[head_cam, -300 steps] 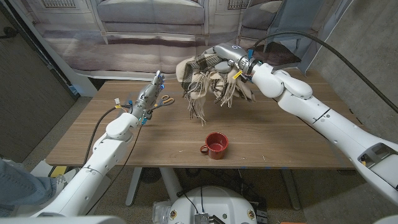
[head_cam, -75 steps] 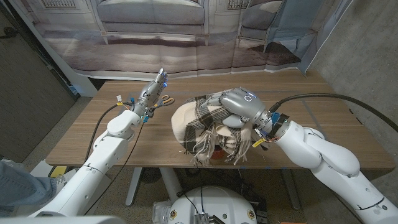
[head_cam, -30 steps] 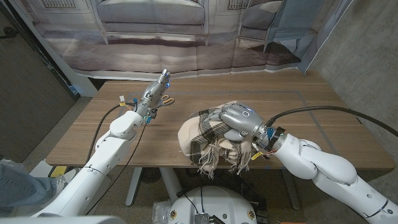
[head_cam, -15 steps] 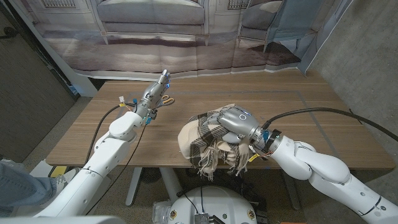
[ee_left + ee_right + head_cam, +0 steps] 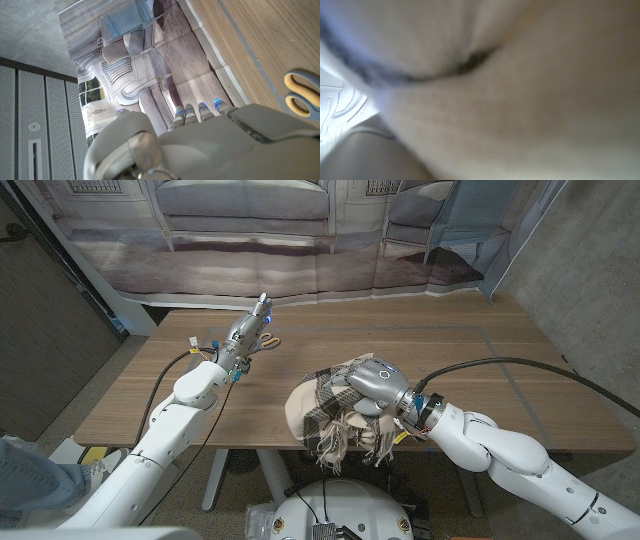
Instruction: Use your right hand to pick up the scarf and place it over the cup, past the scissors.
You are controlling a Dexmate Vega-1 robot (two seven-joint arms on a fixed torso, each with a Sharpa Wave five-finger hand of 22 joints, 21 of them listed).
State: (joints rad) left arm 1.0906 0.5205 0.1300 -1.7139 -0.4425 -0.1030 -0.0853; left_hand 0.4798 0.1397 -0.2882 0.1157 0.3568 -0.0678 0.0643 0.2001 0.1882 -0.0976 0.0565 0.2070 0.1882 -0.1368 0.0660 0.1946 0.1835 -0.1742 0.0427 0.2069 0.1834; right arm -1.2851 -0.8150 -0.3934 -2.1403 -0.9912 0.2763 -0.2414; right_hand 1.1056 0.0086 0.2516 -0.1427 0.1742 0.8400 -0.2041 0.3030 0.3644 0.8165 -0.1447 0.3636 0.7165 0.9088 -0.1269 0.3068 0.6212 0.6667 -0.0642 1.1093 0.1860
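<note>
Right hand (image 5: pixel 372 384) grips scarf (image 5: pixel 318 411) heaped at near table (image 5: pixel 480 370) edge; cup probably beneath, hidden. Left hand (image 5: pixel 250 332) empty, fingers extended, beside scissors (image 5: pixel 270 339).

A printed backdrop (image 5: pixel 250 250) of sofas is hanging behind the wooden table (image 5: pixel 500 370), with grey carpet (image 5: pixel 70 395) lying underneath.

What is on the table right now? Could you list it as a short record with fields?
scarf: plaid, fringed, heaped near the table's front edge
right robot hand: on top of the scarf, gripping it
cup: hidden, cannot be seen
scissors: yellow-handled, at the far side by the left robot hand
left robot hand: raised, fingers straight, holding nothing
table: wooden
</note>
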